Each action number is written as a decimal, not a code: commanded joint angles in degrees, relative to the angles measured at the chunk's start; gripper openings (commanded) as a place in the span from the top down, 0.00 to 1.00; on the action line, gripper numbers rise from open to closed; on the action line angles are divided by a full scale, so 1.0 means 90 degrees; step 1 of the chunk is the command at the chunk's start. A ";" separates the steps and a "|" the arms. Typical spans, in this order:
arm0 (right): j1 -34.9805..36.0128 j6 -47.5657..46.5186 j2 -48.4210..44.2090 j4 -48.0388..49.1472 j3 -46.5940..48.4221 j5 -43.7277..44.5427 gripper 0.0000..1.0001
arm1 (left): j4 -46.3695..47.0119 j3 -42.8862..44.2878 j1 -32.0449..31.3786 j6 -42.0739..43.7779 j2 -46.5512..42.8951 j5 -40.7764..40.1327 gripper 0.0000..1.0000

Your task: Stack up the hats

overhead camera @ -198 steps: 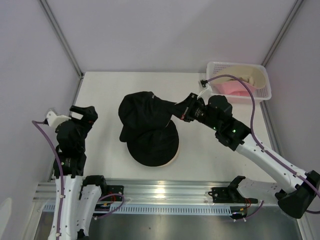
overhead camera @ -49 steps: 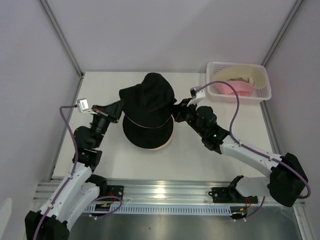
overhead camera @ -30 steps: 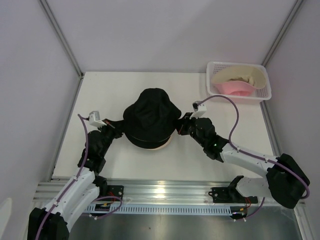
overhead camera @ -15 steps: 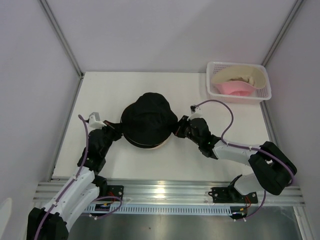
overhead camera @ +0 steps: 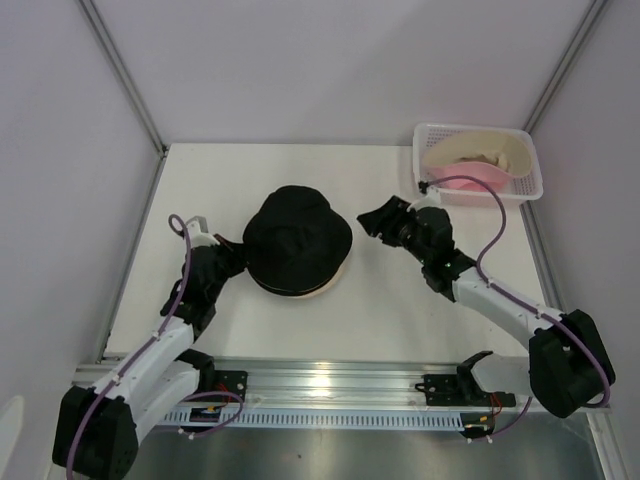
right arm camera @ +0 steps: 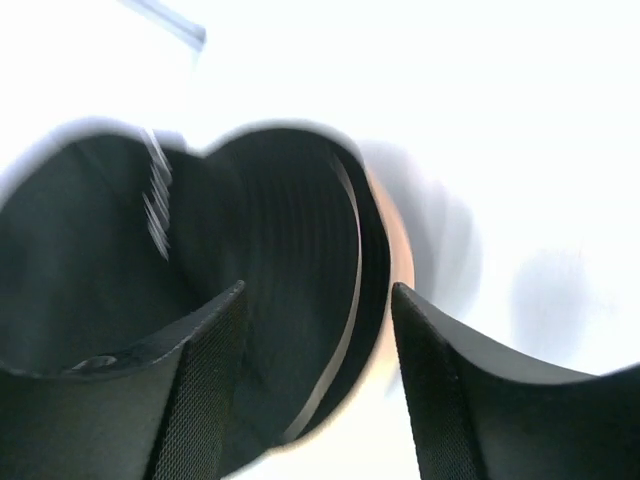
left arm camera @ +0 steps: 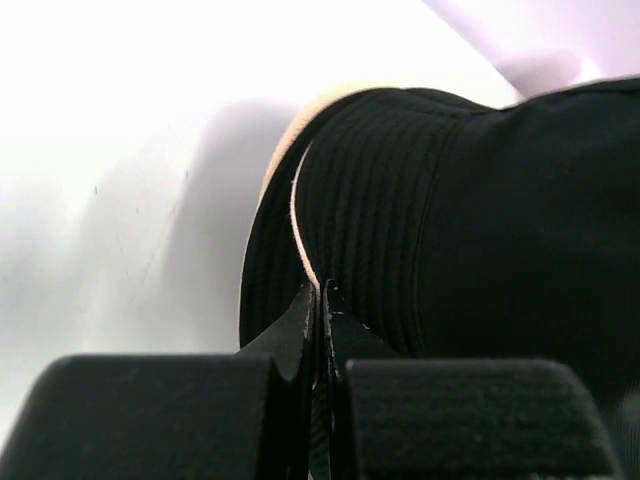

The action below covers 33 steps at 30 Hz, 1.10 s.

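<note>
A black hat (overhead camera: pixel 298 243) sits crown-up on top of another black hat at mid-table, and a tan brim (overhead camera: pixel 322 290) peeks out beneath them. My left gripper (overhead camera: pixel 234 262) is at the stack's left edge, shut on the top black hat's brim (left arm camera: pixel 370 230); the brim's pale edge runs between my closed jaws (left arm camera: pixel 321 300). My right gripper (overhead camera: pixel 372 222) hangs open just right of the stack, holding nothing. In the right wrist view the black hat (right arm camera: pixel 290 250) and tan brim (right arm camera: pixel 402 250) show beyond my spread right gripper (right arm camera: pixel 318 305). A pink hat (overhead camera: pixel 466 178) and a cream hat (overhead camera: pixel 492 150) lie in the basket.
The white lattice basket (overhead camera: pixel 530 182) stands at the table's back right corner. Purple cables loop from both wrists. A metal rail (overhead camera: pixel 320 385) runs along the near edge by the arm bases.
My right gripper has opened, let go of the black hat's brim and drawn back up and to the right. The hat has settled on the stack. The left gripper stays shut on the brim.
</note>
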 commanded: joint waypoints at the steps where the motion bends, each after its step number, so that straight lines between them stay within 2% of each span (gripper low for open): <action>1: -0.0522 -0.0169 -0.0004 0.0108 0.0539 -0.0450 0.37 | 0.0039 0.0620 0.0038 0.0530 0.0622 -0.0559 0.99; 3: -0.0689 -0.0013 0.0153 0.0342 0.0607 -0.0772 0.36 | 0.0010 0.0894 0.0077 0.0599 0.1031 -0.0667 0.99; 8: -0.0866 0.0914 0.0932 0.1445 0.0579 -0.1679 0.36 | 0.0360 0.1179 0.0126 0.0707 0.1278 -0.0404 0.99; 16: -0.0661 0.2212 0.1686 0.2441 0.0101 -0.1779 0.35 | 0.0361 0.1072 0.0126 0.0531 0.1219 -0.0052 0.99; 19: -0.0593 0.2467 0.1921 0.2979 -0.0056 -0.1877 0.37 | 0.0274 0.1032 0.0117 0.0550 0.1141 -0.0061 0.99; 25: -0.0388 0.2624 0.2408 0.3272 0.0071 -0.1955 0.40 | 0.0254 0.0983 0.0117 0.0599 0.0995 -0.0159 0.99; 28: -0.0378 0.2800 0.2555 0.3555 0.0081 -0.2062 0.51 | 0.0264 0.1012 0.0117 0.0609 0.0985 -0.0120 0.99; 29: -0.0378 0.2829 0.2614 0.3604 0.0090 -0.2091 0.61 | 0.0264 0.1003 0.0117 0.0609 0.0995 -0.0101 0.99; 31: -0.0368 0.2820 0.2653 0.3566 0.0129 -0.2092 0.71 | 0.0254 0.1022 0.0117 0.0580 0.1014 -0.0091 0.99; 32: -0.0358 0.2800 0.2673 0.3537 0.0129 -0.2092 0.82 | 0.0215 0.1022 0.0117 0.0570 0.1014 -0.0100 0.99; 33: -0.0358 0.2732 0.2692 0.3440 0.0139 -0.2072 0.88 | 0.0195 0.1022 0.0117 0.0521 0.1033 -0.0100 0.99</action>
